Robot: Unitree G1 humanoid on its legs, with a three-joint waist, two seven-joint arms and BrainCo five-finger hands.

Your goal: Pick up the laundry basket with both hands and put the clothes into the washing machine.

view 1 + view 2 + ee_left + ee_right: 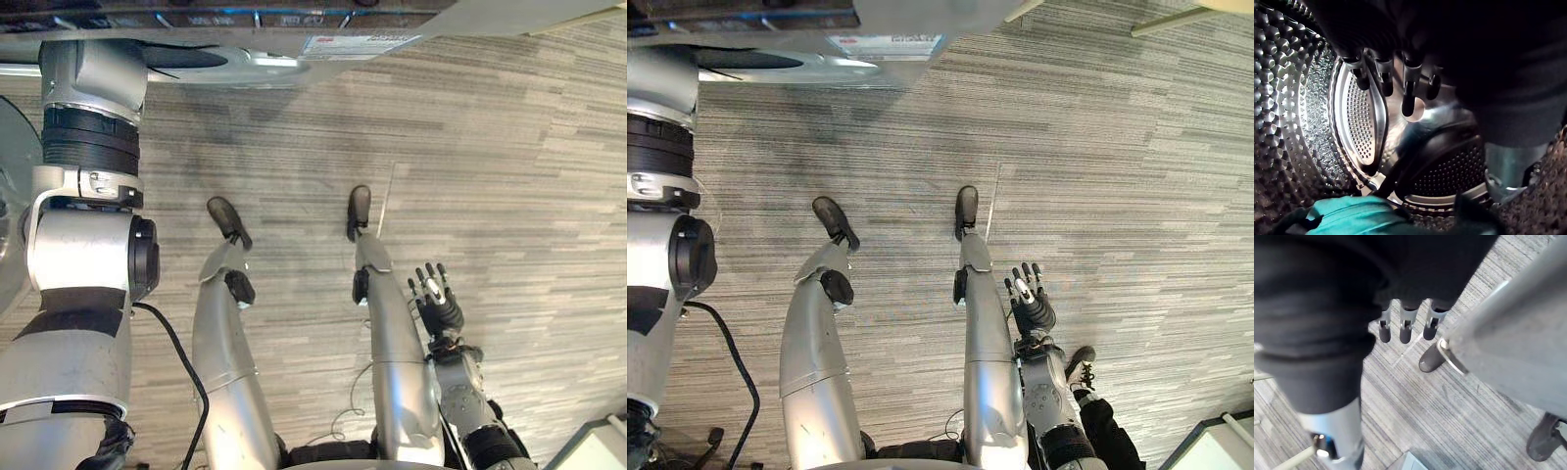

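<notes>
The teal cloth point(1347, 215) is down in the drum point(1288, 98), bunched up on its lower wall. There's something dark right beside it that I honestly can't make out.

The left hand point(1408, 93) is inside the drum too, above the cloth and clear of it. Its fingers hang loose and pretty much straight, with nothing in them. Past the fingers you can see the drum's back wall, with perforated panels around its smooth steel centre.

From the head camera, the washer point(255, 54) runs along the far edge, and the left arm reaches up into it on the robot's left side.

The right hand point(437, 302) hangs low on the right, over the floor point(509, 176), which is grey striped carpet. Its fingers are straight and a bit spread, and it's holding nothing.

Just behind that hand there's a person's shoe point(1080, 367) with a dark trouser leg point(1107, 426) above it.

A pale box point(1215, 446) pokes in at the near right corner, but I can't tell what it is.
</notes>
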